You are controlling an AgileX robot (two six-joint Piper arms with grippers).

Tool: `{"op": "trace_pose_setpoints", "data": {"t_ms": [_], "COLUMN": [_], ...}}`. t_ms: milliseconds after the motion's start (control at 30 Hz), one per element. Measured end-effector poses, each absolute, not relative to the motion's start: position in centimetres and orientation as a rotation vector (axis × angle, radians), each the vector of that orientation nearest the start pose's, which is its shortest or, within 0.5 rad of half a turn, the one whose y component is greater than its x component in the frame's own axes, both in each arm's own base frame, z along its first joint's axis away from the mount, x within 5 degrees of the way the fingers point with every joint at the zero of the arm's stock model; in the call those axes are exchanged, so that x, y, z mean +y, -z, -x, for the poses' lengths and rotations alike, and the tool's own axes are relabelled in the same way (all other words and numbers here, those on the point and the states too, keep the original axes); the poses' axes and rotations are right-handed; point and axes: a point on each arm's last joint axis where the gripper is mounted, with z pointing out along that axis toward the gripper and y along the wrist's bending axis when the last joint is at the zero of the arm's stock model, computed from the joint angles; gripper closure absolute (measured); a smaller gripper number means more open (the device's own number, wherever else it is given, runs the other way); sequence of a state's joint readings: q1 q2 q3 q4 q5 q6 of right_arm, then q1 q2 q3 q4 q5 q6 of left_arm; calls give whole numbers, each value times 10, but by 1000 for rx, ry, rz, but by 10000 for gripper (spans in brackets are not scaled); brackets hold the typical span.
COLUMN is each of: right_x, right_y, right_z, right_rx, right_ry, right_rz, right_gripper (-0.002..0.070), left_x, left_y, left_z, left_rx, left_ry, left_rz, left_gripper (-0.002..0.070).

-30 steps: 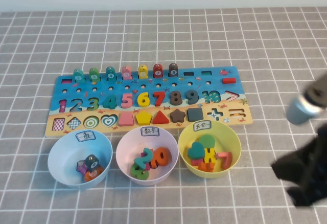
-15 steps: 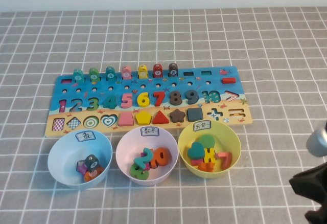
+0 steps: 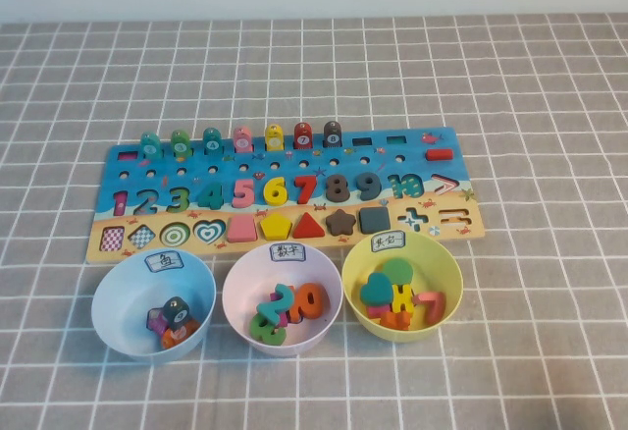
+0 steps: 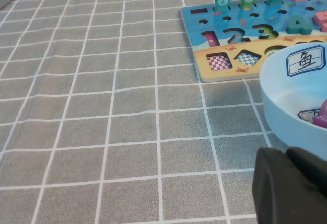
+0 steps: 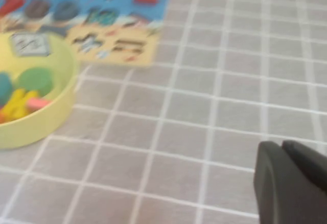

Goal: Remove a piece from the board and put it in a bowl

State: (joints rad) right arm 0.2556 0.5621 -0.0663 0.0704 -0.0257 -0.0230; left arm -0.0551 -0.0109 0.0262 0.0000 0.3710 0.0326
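the small orange wooden plus-shaped piece (image 3: 401, 298) lies inside the pale yellow round plastic bowl (image 3: 446, 263), just in front of the long blue wooden puzzle board (image 3: 147, 170). the right gripper (image 5: 291, 183) has its jaws together, holding nothing, beside the bowl. the left gripper (image 4: 288, 185) is near the light-blue bowl (image 4: 278, 101); i cannot tell its jaws.

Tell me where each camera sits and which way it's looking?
High view: raised on the robot's side, looking down at the board and three bowls; no arm shows.
Left wrist view: low by the table, facing the light-blue bowl and the board's end; the left gripper shows.
Right wrist view: low, facing the yellow bowl; the shut right gripper shows.
Shared: the board appears in all three.
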Motion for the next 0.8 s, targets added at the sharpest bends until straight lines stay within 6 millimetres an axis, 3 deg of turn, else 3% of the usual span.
{"op": "trace_pose_setpoints", "data": {"t_ms": [100, 367, 533, 800], "right_x": [18, 12, 11, 11], "right_y": [-182, -186, -177, -173], "right_z": [-88, -66, -54, -52], "right_rx": [1875, 1751, 1809, 1858], "right_ry": [-169, -160, -166, -148], "right_rz": [144, 111, 126, 154], "right_gripper": [693, 694, 694, 694], "left_x": [-3, -3, -3, -3], "left_y": [-172, -172, -172, -172], "left_z": [-53, -53, -53, -53], "left_rx": [1868, 1868, 1868, 1868], "left_ry": [16, 16, 16, 13], "left_rz": [-82, -82, -82, -79], "left_gripper": [676, 676, 676, 676]}}
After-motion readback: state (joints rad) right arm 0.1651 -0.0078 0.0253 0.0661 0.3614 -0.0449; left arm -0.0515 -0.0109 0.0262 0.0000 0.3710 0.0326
